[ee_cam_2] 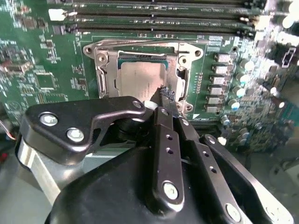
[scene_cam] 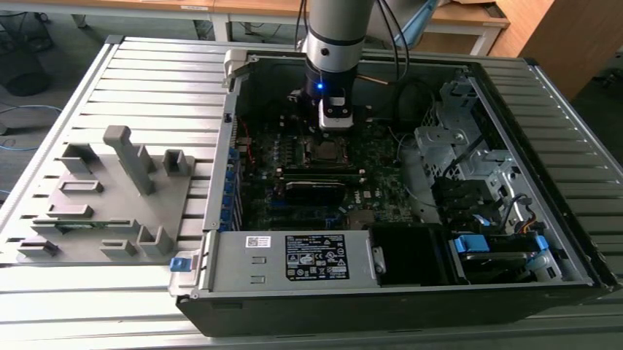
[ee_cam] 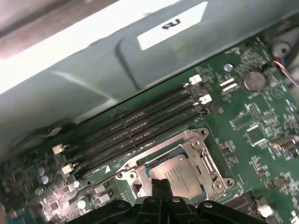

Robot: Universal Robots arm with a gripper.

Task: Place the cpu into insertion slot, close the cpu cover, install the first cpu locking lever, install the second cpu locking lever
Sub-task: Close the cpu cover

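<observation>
A slatted metal table (scene_cam: 146,73) takes up most of the room in front of me, with an open computer case (scene_cam: 389,310) lying on it and wooden desks (scene_cam: 467,14) behind. The arm (scene_cam: 336,36) comes straight down into the case, black cables (scene_cam: 395,29) trailing off it. Toward the exterior view's left, beside the case, sits a grey fixture (scene_cam: 98,226) of posts and pockets. Inside the case's near wall is a grey box (scene_cam: 238,270) carrying a dark printed label (scene_cam: 316,257), and toward the exterior view's right a metal drive cage (scene_cam: 457,146) crowds the board. The exterior view alone takes in all this. Both wrist views look closely at the green circuit board (ee_cam_2: 42,60) (ee_cam: 252,130) and its long memory slots (ee_cam_2: 159,18) (ee_cam: 135,126). The first wrist view adds a grey case wall with a white sticker (ee_cam: 173,23) and a coin battery (ee_cam: 252,80). The insertion slot (scene_cam: 326,152) lies mid-board just below the gripper (scene_cam: 334,120) (ee_cam_2: 163,93) (ee_cam: 160,184). The cpu cover (ee_cam_2: 105,65) (ee_cam: 198,149) appears to lie flat over it, with the cpu (ee_cam_2: 138,77) (ee_cam: 180,175) seated inside, grey top showing through the cut-out. The fingers (ee_cam_2: 164,135) are pressed together with no gap, their tip at the cpu's edge. They pinch nothing.
</observation>
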